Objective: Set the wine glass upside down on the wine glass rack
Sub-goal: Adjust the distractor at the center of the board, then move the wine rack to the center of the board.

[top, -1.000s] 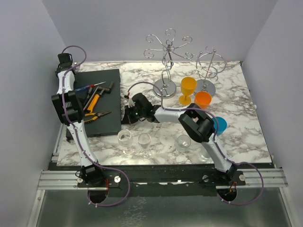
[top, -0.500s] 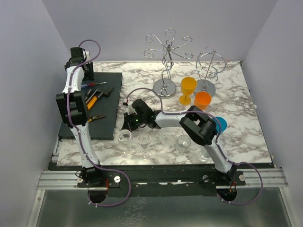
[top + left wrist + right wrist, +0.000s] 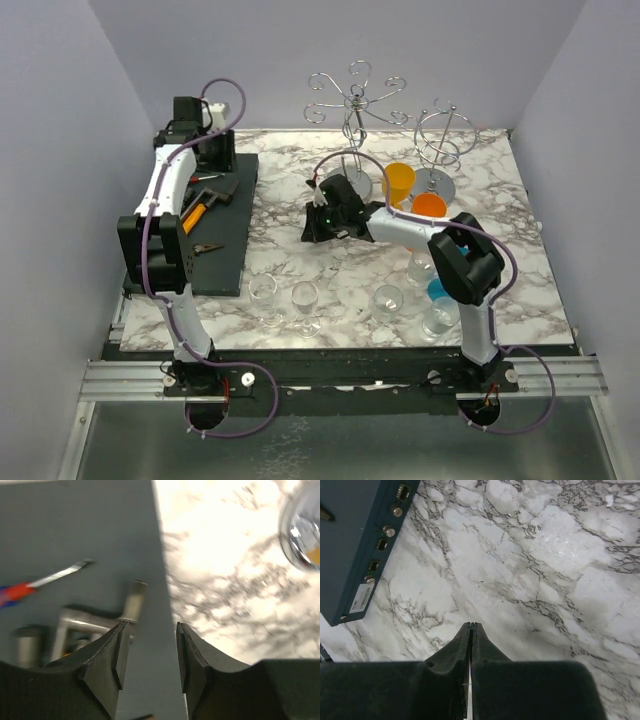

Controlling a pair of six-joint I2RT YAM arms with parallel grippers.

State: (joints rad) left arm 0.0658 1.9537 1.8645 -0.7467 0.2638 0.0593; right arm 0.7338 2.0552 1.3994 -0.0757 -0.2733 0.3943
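While the clear wine glasses [image 3: 303, 297] stand upright along the near edge, I judge my clenched, empty right gripper [image 3: 470, 626] nearer them than my parted, empty left gripper [image 3: 150, 632] over the dark box [image 3: 225, 250].

The wine glass rack [image 3: 352, 98] is a chrome wire stand with curled arms fanning out from an upright post, at the worktop's [image 3: 520, 250] 12 o'clock edge. A ring-shaped rack [image 3: 440, 140] stands at its 3 o'clock. Clear wine glasses [image 3: 263, 292] stand upright in a row along the 6 o'clock edge. A yellow glass [image 3: 398, 183] stands upright near the rack bases, with an orange glass [image 3: 430, 207] at its 4 o'clock.
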